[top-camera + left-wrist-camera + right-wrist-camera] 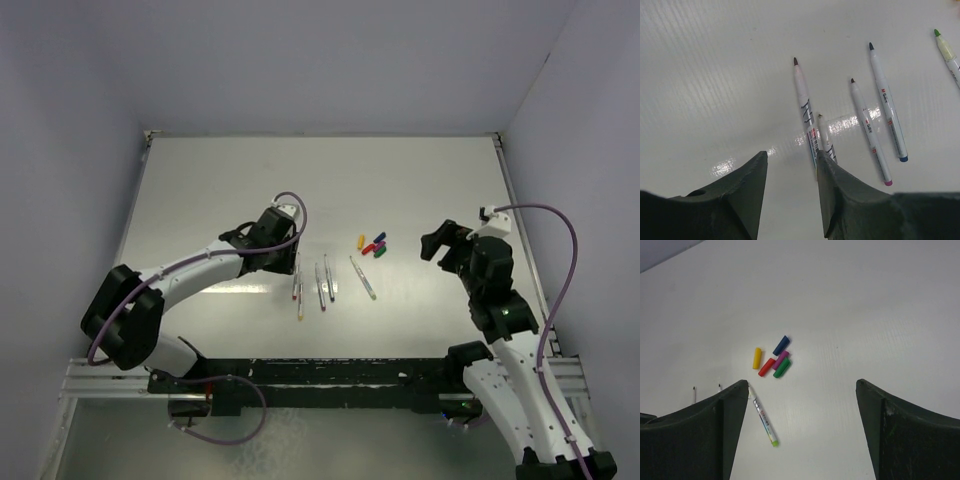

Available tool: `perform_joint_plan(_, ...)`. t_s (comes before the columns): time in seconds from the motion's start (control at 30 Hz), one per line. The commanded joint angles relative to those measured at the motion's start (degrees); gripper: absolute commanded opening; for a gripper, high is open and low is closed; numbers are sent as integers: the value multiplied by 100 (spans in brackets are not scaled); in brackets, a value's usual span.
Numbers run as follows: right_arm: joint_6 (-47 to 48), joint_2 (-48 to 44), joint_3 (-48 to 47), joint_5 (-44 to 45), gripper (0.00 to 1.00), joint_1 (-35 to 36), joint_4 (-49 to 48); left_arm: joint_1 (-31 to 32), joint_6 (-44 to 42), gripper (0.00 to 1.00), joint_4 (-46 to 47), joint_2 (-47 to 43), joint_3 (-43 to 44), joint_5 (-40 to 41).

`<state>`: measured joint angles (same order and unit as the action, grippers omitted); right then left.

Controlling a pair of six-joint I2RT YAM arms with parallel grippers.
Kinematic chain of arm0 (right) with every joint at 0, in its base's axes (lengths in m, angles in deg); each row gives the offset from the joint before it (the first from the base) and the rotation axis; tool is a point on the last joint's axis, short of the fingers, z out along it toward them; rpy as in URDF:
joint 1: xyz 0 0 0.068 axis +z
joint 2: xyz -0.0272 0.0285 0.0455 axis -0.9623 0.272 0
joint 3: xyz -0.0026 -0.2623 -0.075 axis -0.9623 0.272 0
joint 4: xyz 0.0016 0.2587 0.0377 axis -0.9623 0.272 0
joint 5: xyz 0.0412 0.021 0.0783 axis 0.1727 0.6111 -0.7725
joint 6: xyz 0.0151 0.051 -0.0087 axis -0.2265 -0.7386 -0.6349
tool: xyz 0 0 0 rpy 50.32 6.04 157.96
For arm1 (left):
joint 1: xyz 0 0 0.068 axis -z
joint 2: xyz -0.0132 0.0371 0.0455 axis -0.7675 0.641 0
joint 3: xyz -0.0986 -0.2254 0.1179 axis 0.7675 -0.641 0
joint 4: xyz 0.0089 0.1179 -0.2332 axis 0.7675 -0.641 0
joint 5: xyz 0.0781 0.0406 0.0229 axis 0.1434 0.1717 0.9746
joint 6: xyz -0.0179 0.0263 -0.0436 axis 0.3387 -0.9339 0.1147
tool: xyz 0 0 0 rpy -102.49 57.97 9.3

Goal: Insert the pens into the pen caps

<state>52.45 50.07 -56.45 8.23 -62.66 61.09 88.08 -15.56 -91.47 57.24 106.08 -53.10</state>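
Five pens [887, 102] laid uncapped near caps [775, 360]. Left gripper [791, 157] jaws apart, empty, positioned over pens for pickup; right gripper [801, 382] spread wide, facing caps.

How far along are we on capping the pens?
Done: nothing. All five caps lie loose in a cluster, and the five pens lie bare-tipped on the table. In hand: the left gripper is low beside two of the pens, jaws apart, gripping nothing; the right gripper is open and empty. Left: all five cappings.
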Motion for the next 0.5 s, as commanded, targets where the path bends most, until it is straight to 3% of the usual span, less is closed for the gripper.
perform_joint_plan(0.0,98,-96,-205,-137,89,-21,-67,4,77,48,321,112,188,-74)
perform_joint_plan(0.47,106,-143,-256,-189,89,-21,92,264,93,48,422,399,14,110)
